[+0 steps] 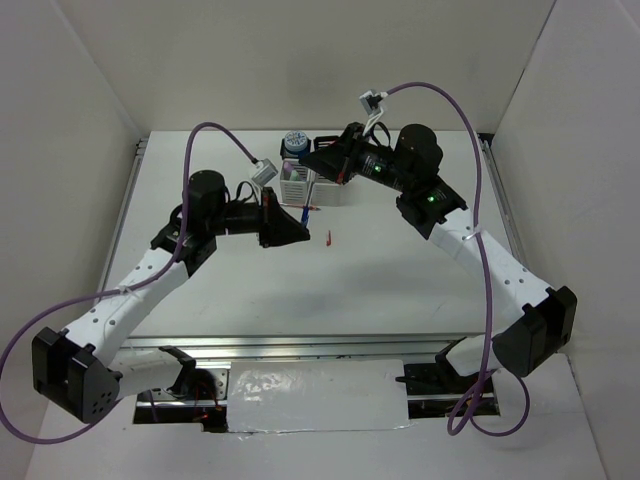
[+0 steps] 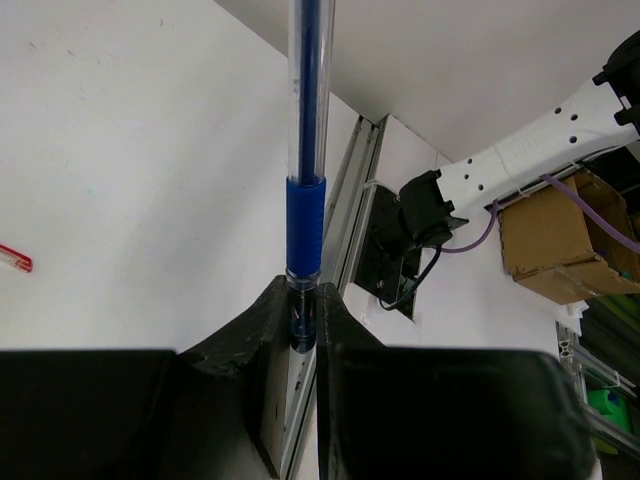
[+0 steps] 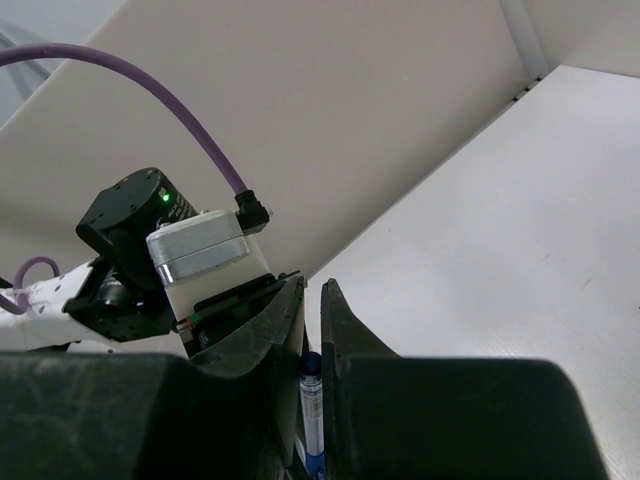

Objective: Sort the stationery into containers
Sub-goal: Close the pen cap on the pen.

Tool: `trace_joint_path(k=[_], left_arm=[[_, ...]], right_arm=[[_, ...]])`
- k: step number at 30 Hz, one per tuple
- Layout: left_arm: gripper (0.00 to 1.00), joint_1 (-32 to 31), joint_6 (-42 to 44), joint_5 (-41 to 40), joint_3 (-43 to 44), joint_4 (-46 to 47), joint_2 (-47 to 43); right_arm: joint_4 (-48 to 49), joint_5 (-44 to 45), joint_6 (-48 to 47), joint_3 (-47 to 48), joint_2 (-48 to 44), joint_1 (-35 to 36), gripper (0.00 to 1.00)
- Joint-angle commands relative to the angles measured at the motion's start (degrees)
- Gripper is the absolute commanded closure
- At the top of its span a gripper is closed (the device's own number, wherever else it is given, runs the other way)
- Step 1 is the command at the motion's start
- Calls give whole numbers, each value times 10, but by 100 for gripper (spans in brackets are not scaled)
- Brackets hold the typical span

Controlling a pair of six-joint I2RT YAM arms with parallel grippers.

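Note:
My left gripper (image 1: 296, 230) (image 2: 305, 292) is shut on the lower end of a thin blue pen (image 2: 305, 150) with a clear barrel and blue grip. It holds the pen just in front of the containers (image 1: 300, 186) at the table's back centre. My right gripper (image 1: 318, 160) (image 3: 312, 288) hovers over the containers. Its jaws are nearly together, with a blue-capped pen (image 3: 313, 400) between them. A thin red pen (image 1: 329, 238) (image 2: 14, 260) lies on the table. A blue roll (image 1: 294, 143) sits behind the containers.
White walls enclose the table at the back and both sides. A metal rail (image 2: 345, 210) runs along the table edge by the right arm's base (image 2: 420, 215). The left arm's wrist camera (image 3: 205, 250) is close beside the right gripper.

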Motion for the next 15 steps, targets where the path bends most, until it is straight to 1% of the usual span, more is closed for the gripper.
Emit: trace_joint_path(k=[1,15], left_arm=[[100,16,-5,-40,76,174,-7],[100,24,-9,-36,99,203,4]], right_arm=[[-100,-89,-1,-36,6,44,100],[-107,-96,2,-52,12,56,100]])
